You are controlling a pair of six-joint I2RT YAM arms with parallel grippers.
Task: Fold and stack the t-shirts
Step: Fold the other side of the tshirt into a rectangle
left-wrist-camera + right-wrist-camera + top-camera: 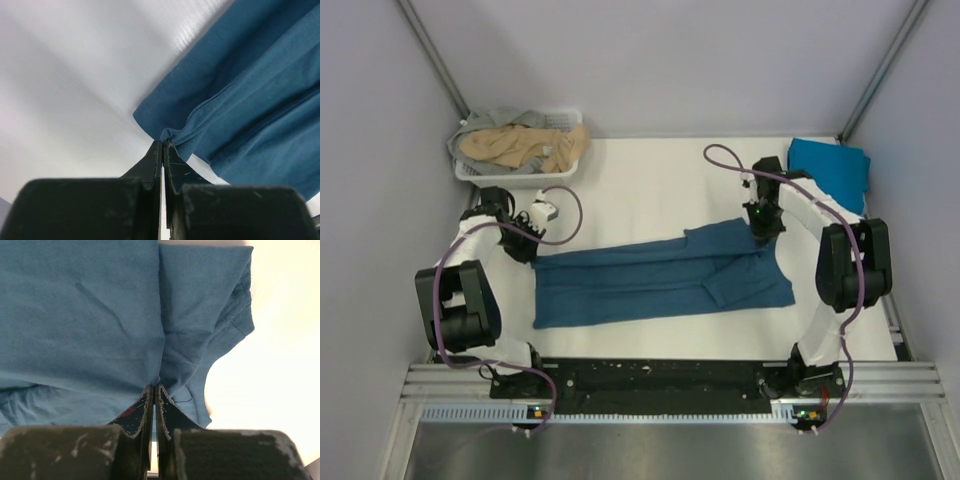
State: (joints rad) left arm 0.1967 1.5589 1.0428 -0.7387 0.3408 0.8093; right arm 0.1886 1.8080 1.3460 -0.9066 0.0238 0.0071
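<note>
— Inside the white basket (566, 114), what is entered?
— Item one: tan t-shirt (525, 148), crumpled, on top. Item two: grey t-shirt (510, 120), bunched beneath it towards the far side.
— Outside the basket?
— Item three: dark teal t-shirt (650, 275), spread lengthwise on the tabletop (640, 180), nearer the arms than the basket and to its right. Item four: cyan t-shirt (830, 170), folded, far right of the basket.
— Fingers?
— Left gripper (528, 252): fingers (150, 165) clenched on the dark teal t-shirt's hem corner, just in front of the basket. Right gripper (760, 236): fingers (137, 412) clenched on cloth at its other end.
</note>
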